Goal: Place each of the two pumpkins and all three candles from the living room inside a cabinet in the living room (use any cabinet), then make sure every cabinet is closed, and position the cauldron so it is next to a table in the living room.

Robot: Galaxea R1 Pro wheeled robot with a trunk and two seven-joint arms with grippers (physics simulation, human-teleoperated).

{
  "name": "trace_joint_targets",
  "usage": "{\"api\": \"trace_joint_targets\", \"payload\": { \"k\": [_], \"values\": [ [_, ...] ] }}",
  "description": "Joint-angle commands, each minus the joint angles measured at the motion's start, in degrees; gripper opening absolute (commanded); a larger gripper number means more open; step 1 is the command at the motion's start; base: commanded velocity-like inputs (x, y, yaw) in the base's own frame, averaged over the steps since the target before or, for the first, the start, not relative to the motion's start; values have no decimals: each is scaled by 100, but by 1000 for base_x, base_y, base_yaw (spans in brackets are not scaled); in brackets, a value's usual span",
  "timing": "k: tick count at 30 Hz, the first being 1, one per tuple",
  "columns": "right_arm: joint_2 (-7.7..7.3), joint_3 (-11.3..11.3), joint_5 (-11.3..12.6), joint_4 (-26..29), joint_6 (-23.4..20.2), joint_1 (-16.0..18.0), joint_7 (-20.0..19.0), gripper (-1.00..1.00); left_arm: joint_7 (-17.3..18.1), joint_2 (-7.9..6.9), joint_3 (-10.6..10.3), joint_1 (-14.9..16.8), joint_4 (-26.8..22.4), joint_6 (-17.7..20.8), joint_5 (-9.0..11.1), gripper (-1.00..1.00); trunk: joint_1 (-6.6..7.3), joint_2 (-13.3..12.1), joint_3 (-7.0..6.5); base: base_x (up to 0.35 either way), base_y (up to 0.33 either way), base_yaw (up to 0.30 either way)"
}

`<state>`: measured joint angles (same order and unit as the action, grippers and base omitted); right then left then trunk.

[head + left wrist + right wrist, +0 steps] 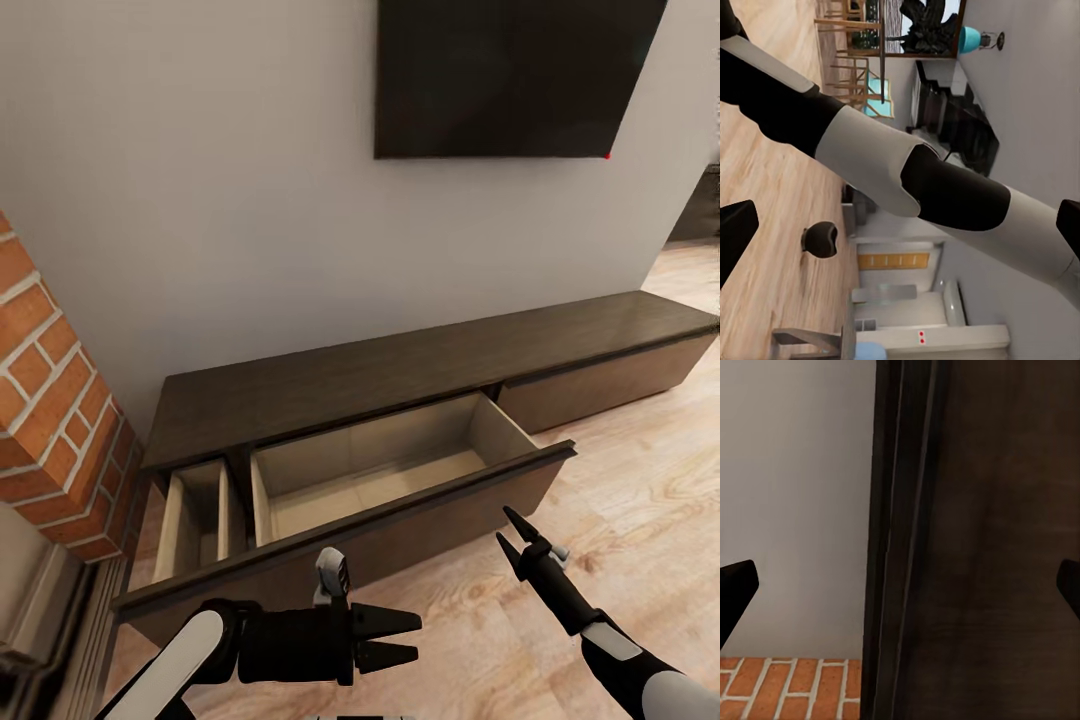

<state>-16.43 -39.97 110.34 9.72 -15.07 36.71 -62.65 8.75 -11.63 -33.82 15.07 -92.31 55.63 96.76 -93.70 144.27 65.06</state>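
Both pincers hang wide and empty before the cabinet [420,400], its wide drawer [400,480] pulled open and bare, long axis along the wall. Right pincer [522,540] sits nearer its front than left pincer [385,638]. The cauldron [820,238] stands on the floor.

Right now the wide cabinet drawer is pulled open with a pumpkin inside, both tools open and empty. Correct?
Not quite. The head view shows the open drawer of the cabinet holding nothing, no pumpkin. The rest stands: the left tool and right tool are both open and empty.
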Motion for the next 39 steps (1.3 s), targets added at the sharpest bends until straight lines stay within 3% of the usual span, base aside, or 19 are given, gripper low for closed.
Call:
{"api": "trace_joint_targets", "payload": {
  "k": [1, 8, 15, 24, 32, 39],
  "values": [
    [1, -37, 61, -2, -57, 3, 38, 100, 56, -6, -5, 5, 2, 0, -45, 100, 3, 0, -18, 0, 0, 0],
    [-2, -40, 66, 13, -69, 3, 595, 100, 58, -8, 6, 5, 26, 8, -10, 100, 22, -9, -173, 0, 0, 0],
    [-44, -46, 67, -30, -106, 3, 916, 100, 81, -10, 5, 5, 107, 26, -1, 100, 40, -19, -328, 0, 0, 0],
    [-71, -45, 74, -139, -340, -67, 940, 100, 92, 1, 13, 5, 125, 43, 10, 100, 63, -31, -528, 0, 0, 0],
    [-69, -34, 112, -667, -355, -480, 897, 100, 92, 6, 3, 5, 154, 44, 18, 100, 83, -41, -705, 0, 0, 0],
    [-71, -41, 80, -805, -311, -772, 840, 100, 106, 3, -5, 5, 161, 45, 27, 100, 99, -49, -838, 0, 0, 0]
  ]
}}
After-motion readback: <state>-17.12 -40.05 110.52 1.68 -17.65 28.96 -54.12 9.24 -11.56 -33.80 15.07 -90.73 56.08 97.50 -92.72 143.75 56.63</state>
